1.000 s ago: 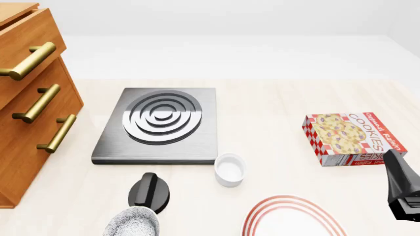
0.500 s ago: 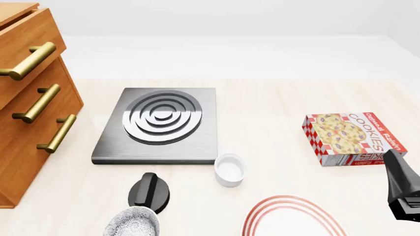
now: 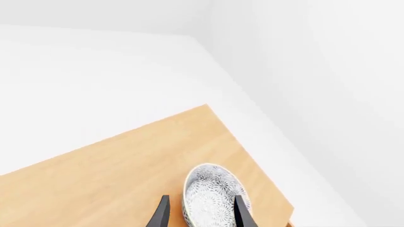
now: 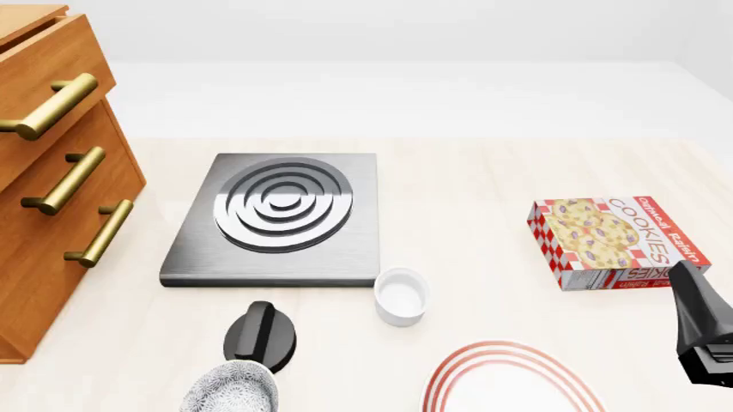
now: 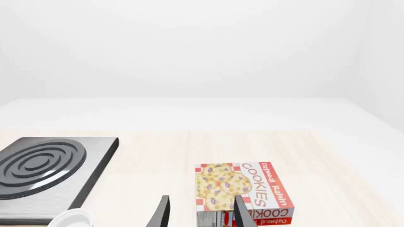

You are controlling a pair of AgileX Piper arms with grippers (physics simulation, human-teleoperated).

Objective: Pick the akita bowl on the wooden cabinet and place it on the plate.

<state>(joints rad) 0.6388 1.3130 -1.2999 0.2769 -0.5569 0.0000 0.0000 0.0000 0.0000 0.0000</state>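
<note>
Fingers [image 3: 242, 213] of the left gripper [image 3: 200, 215] stand spread apart on either side of the akita bowl [image 3: 211, 198], one dark tip at each flank of its rim, and from the left wrist view alone I cannot tell whether they touch it. That same view shows the bowl sitting upright, mouth up, on the flat top of the wooden cabinet [image 3: 113, 175], close to the top's corner and near its edge; being round, it has no long axis to speak of. From the front camera the cabinet [image 4: 51, 184] shows only its drawer fronts and brass handles at the table's left edge, with its top out of sight, so the bowl up there is hidden. What the front view does show is a second speckled bowl [image 4: 229, 390] at the table's near edge, beside a black knob-like object [image 4: 259, 333], and the red-ringed plate [image 4: 516, 382] cut off by the near edge further right. A small white ramekin [image 4: 400, 296] sits just in front of the grey stove plate [image 4: 278, 215]. Over on the right, the right gripper [image 5: 200, 215] hangs with its fingers parted and holding nothing, the cookie box [image 5: 243, 189] lying beyond them near the table's right edge.
</note>
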